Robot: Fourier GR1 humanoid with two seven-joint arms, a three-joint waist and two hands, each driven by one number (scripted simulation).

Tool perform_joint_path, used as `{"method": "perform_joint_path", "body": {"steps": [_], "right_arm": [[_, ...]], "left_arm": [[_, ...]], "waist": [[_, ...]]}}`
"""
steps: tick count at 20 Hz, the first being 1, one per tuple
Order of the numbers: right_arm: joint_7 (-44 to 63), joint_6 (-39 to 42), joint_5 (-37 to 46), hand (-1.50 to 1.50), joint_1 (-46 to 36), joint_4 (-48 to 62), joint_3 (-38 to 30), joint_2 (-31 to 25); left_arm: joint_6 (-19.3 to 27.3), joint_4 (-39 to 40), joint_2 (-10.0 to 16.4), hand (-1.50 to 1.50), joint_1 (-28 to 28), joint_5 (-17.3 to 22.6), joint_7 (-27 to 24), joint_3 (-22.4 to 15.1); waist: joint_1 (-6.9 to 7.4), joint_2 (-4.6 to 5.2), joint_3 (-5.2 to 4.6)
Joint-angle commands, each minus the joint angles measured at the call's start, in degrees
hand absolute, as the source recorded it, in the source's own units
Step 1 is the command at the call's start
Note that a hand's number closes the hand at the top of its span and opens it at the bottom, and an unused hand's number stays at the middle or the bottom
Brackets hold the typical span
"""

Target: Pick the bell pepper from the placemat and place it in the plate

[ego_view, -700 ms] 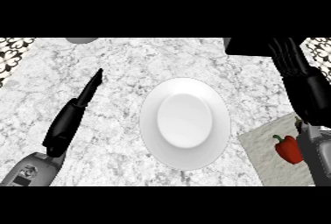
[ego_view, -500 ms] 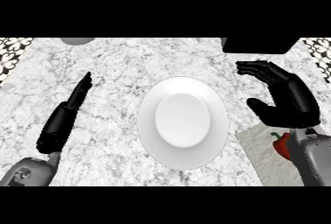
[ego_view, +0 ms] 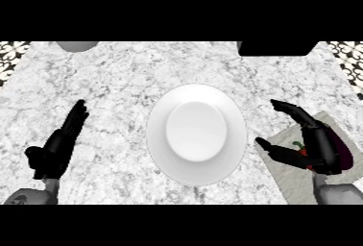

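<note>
1. Two black hands come in from the lower edge of the head view, one on each side of a white plate that sits in the middle of the grey-veined marble counter.
2. The right hand is spread open. Its fingers reach up and to the left with a slight bend, and its thumb stands well apart below them, pointing toward the plate's right rim.
3. This hand is over the grey placemat at the counter's right side, and it closes on nothing.
4. The bell pepper lies on the placemat. Only a sliver of red and a bit of green stem show in the gap between thumb and fingers; the palm hides the rest. Whether the hand touches the pepper cannot be told.
5. The plate bears nothing, and the pepper lies a short way to its right, apart from it.
6. The left hand rests open near the lower left with its fingers straight, together and pointing up. It holds nothing.
7. At the top edge there is a grey rounded object on the left and a black object on the right, both cut off by the frame.
</note>
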Motion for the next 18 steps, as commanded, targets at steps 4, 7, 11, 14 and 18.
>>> {"method": "perform_joint_path", "body": {"steps": [4,7,11,14,18], "right_arm": [[-12.97,-7.07,7.49,-1.50,12.78,-2.86,0.18,1.65],[-10.28,-5.97,5.03,-1.50,15.64,-7.86,-4.83,-1.62],[-3.24,-9.12,12.01,-1.50,16.81,-9.88,-5.24,-4.24],[3.13,-4.44,14.52,-1.50,19.29,-13.01,-6.94,-11.86],[13.73,1.89,18.91,-1.50,22.71,-18.02,-5.55,-18.50]], "left_arm": [[-1.07,3.09,-2.41,0.00,-0.61,0.12,0.11,1.89],[-4.57,5.80,-1.28,0.00,1.82,0.86,-5.01,4.48],[-3.14,2.74,-2.59,0.00,3.00,-0.96,-3.79,3.04],[-5.44,3.17,-0.45,0.00,2.41,-0.06,-2.64,4.08],[-3.27,3.23,-2.06,0.00,0.66,-1.44,-1.19,3.35]], "waist": [[-0.41,-0.22,0.10],[-0.38,-0.23,0.07],[0.13,-0.25,0.06],[0.11,-0.22,0.01],[-0.18,-0.21,-0.06]]}}
